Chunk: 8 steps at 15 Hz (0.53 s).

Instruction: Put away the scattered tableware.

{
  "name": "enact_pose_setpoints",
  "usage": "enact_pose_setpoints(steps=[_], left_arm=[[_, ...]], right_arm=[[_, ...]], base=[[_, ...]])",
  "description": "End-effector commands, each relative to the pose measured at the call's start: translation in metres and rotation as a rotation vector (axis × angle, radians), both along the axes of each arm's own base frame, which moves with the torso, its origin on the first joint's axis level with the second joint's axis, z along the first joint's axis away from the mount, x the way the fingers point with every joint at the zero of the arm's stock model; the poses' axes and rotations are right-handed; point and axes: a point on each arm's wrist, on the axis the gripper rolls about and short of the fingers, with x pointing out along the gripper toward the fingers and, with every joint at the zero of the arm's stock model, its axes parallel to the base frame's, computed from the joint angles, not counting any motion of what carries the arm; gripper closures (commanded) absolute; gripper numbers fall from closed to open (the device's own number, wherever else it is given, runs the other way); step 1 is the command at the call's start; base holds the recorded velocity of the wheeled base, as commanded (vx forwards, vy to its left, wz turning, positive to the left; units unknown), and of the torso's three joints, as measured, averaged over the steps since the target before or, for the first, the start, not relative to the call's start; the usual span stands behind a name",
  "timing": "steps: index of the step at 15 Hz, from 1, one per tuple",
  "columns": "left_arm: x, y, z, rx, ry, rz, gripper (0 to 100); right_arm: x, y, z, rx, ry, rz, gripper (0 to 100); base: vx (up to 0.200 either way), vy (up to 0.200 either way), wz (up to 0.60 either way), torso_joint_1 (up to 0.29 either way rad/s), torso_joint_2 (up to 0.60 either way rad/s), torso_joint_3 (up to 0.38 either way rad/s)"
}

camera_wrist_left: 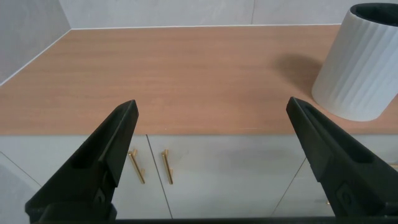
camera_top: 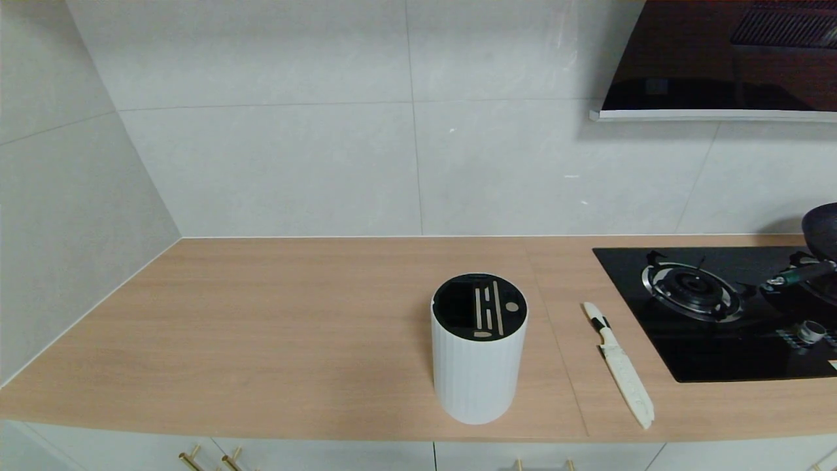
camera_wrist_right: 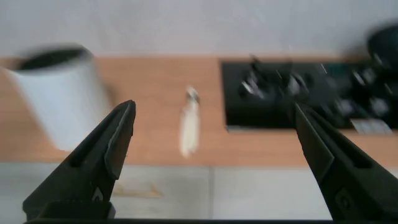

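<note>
A white knife point(camera_top: 618, 364) with a black band on its handle lies flat on the wooden counter point(camera_top: 294, 327), between the holder and the hob; it also appears as the knife point(camera_wrist_right: 190, 121). To its left stands a white ribbed cylindrical knife holder point(camera_top: 478, 348) with a black slotted top, whose ribbed side is the holder point(camera_wrist_left: 362, 65) and the holder point(camera_wrist_right: 59, 93). My left gripper point(camera_wrist_left: 211, 149) is open, held in front of the counter's edge above the cabinet doors. My right gripper point(camera_wrist_right: 214, 152) is open too, out in front of the counter and facing the knife.
A black gas hob point(camera_top: 719, 307) fills the counter's right end, with a dark pan point(camera_top: 820, 242) on its far burner. A range hood point(camera_top: 719, 59) hangs above it. Tiled walls close the back and left. Cabinet doors with brass handles point(camera_wrist_left: 149, 165) sit under the counter.
</note>
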Motion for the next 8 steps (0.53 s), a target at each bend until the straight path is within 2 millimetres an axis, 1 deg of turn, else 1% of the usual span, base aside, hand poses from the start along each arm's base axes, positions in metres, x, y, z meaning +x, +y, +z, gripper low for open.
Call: enact_pose_setpoints(steps=[1,4,5,6,7,8], left_arm=[[0.0,0.0,0.0,0.0,0.0,0.0,0],[0.0,0.0,0.0,0.0,0.0,0.0,0],[0.0,0.0,0.0,0.0,0.0,0.0,0],[0.0,0.0,0.0,0.0,0.0,0.0,0],[0.0,0.0,0.0,-0.001,0.0,0.0,0],[0.0,0.0,0.0,-0.001,0.0,0.0,0]], right_arm=[[0.028,0.003,0.015,0.012,0.22,0.124,0],[0.069,0.004,0.039,0.016,0.413,0.143,0],[0.086,0.005,0.047,0.021,0.47,0.153,0],[0.089,0.005,0.048,0.022,0.479,0.154,0],[0.123,0.006,0.052,0.031,0.564,0.157,0],[0.139,0.006,0.05,0.032,0.591,0.153,0]], base=[[0.0,0.0,0.0,0.0,0.0,0.0],[0.0,0.0,0.0,0.0,0.0,0.0],[0.0,0.0,0.0,0.0,0.0,0.0],[0.0,0.0,0.0,0.0,0.0,0.0],[0.0,0.0,0.0,0.0,0.0,0.0],[0.0,0.0,0.0,0.0,0.0,0.0]])
